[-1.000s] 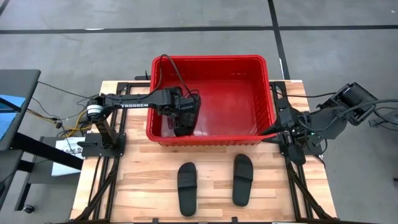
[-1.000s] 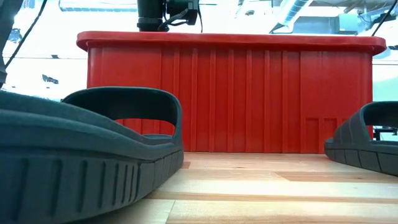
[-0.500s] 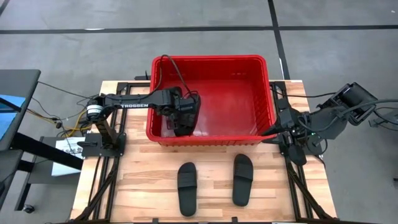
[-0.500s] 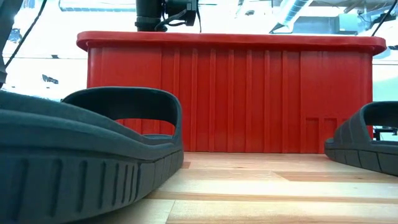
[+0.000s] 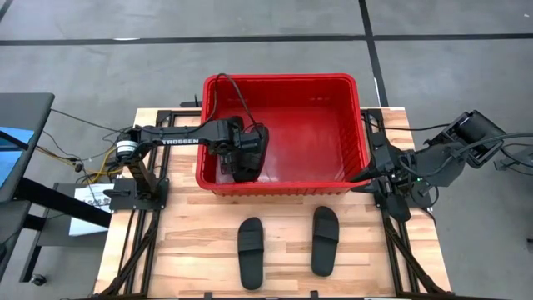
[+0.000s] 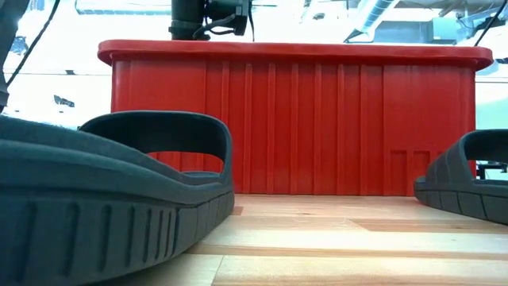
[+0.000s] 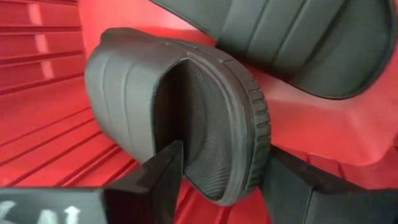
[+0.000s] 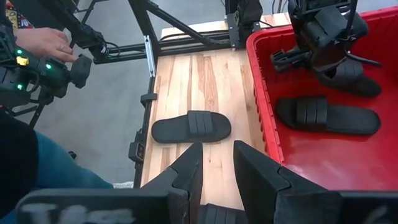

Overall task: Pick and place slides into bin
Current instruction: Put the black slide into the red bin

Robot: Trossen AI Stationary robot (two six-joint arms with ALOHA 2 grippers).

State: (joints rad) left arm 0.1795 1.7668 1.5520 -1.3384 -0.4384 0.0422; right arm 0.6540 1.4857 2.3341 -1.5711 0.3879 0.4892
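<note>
The red bin [image 5: 283, 81] stands at the table's far side. My left gripper [image 5: 243, 158] reaches down into the bin's left part and is open around a black slide [image 7: 186, 118] that stands on its long edge. Beside it a second slide [image 8: 326, 115] lies flat on the bin floor. Two more slides [image 5: 250, 252] [image 5: 325, 240] rest sole-down on the wooden table in front of the bin. My right gripper [image 8: 217, 152] waits open and holding nothing at the table's right edge. My left gripper has one finger [image 7: 163, 171] under the strap, by the footbed, and the other finger [image 7: 292, 186] outside the sole's underside [image 7: 258, 134]. Whether either finger touches the slide, I cannot tell. The slide stands on edge in the bin.
A person's hand [image 8: 46, 42] holds a control device beyond the table's front edge. Black frame rails [image 5: 141, 187] run along both sides of the table. In the low view the two table slides [image 6: 119, 199] [image 6: 468, 179] stand close before the bin's front wall [image 6: 302, 127].
</note>
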